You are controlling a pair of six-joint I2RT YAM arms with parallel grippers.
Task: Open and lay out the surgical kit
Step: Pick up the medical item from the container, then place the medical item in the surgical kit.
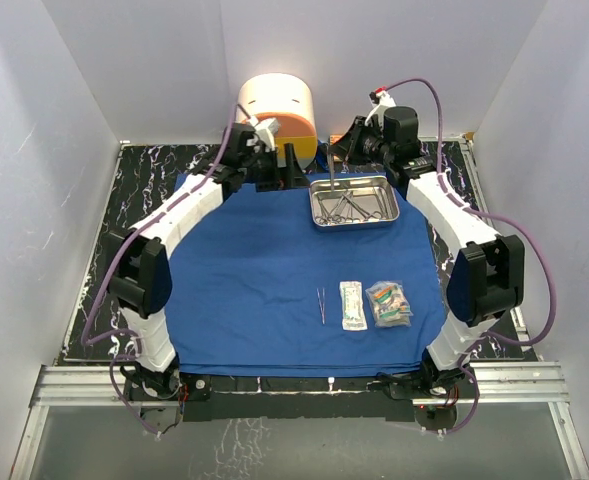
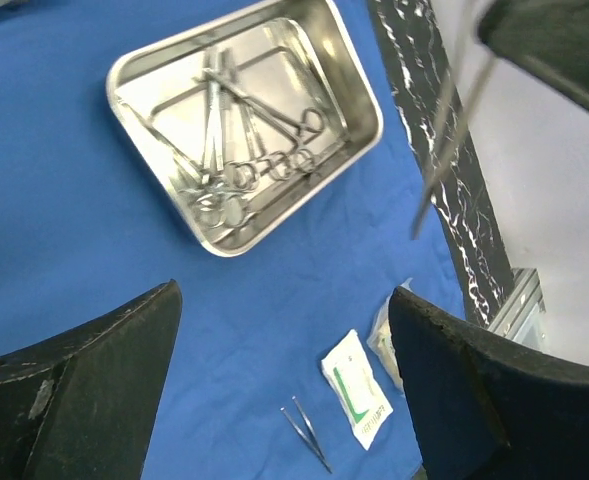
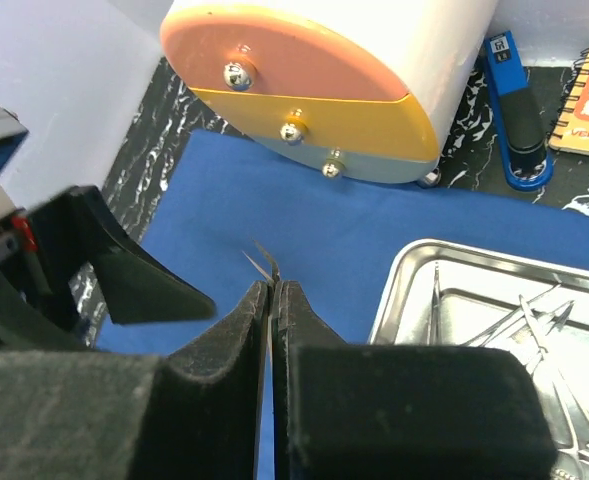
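Tray [image 2: 274,65] of shiny steel is sitting on the far right part of the blue cloth [image 1: 254,270], which is lying spread over the table [image 1: 144,165]. Ring-handled scissors and forceps [image 2: 239,175] are lying tangled inside it.

Right gripper [image 3: 272,290] is hovering above the far left corner of the tray. Its jaws are pressing shut on a thin metal instrument [image 1: 331,170] that is hanging tip down.

Left gripper [image 2: 284,300] is hovering nearby, jaws standing wide apart and holding nothing.

Tweezers [image 1: 321,305] are lying on the near part of the cloth. Just right of them a white-backed packet [image 1: 352,305] and a clear packet [image 1: 389,303] are resting side by side. The clear one is showing coloured pieces too small to name.

Round cream-and-orange container [image 3: 304,80] is standing behind the cloth's far edge, fronts shut, contents hidden.
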